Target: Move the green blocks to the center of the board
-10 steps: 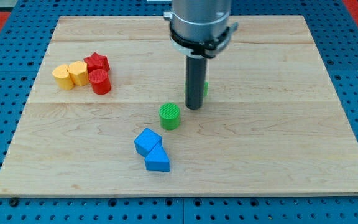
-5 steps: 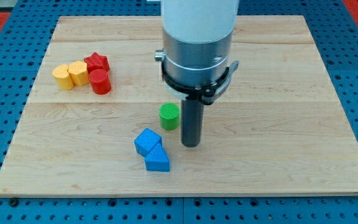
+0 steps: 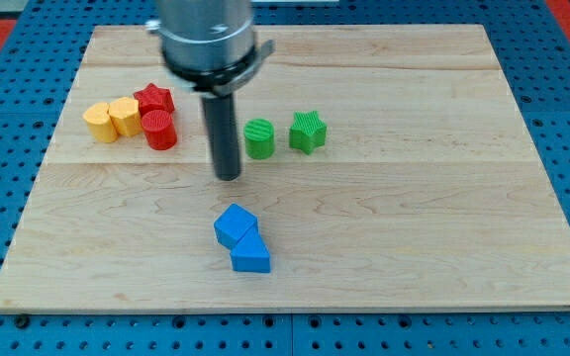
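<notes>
The wooden board fills the frame. My tip, a plain rod with no fingers to open or close, rests just left of the green cylinder, which sits beside the green star above centre. Next, I judge, both need nudging downward.

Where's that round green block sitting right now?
The green cylinder sits near the board's middle, slightly toward the view's top, just left of the green star block. My tip is at its lower left, apart from it.
</notes>
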`<act>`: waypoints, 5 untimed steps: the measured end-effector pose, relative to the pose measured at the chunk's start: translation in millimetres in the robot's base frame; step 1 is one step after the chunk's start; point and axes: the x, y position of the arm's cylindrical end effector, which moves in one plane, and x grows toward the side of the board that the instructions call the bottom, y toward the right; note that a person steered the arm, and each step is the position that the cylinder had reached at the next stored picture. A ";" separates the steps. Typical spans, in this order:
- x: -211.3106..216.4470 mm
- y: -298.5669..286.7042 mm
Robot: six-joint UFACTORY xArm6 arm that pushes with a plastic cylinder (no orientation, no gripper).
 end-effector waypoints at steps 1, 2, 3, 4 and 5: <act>4.5 -57.6; -0.2 -126.9; -10.8 -194.5; -23.7 -216.7; -52.3 -216.0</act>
